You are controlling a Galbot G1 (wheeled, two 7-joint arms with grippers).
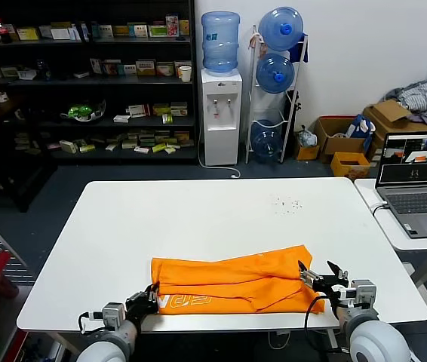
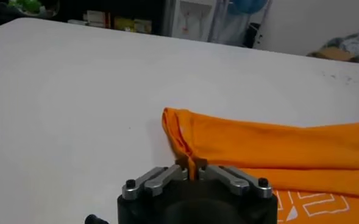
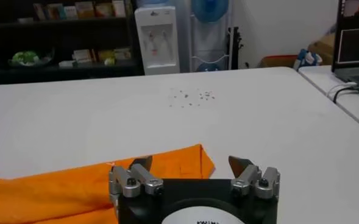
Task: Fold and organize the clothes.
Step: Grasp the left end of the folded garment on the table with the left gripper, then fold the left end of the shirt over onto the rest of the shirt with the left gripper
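The clothes are one bright orange T-shirt [image 1: 236, 279], folded into a long band near the white table's [image 1: 198, 219] front edge, with white lettering showing on its front left part. My left gripper [image 1: 152, 296] sits at the shirt's left end. In the left wrist view it [image 2: 192, 163] is shut on a pinch of the orange T-shirt [image 2: 270, 146] edge. My right gripper [image 1: 321, 273] is at the shirt's right end. In the right wrist view it [image 3: 191, 164] stands open, one finger on either side of the T-shirt's [image 3: 75, 189] corner, without pinching it.
A laptop [image 1: 417, 188] stands on a smaller table to the right. Small dark specks [image 1: 287, 204] lie on the far part of the table. Behind it are shelves [image 1: 85, 83], a water dispenser [image 1: 221, 113] and cardboard boxes [image 1: 342, 139].
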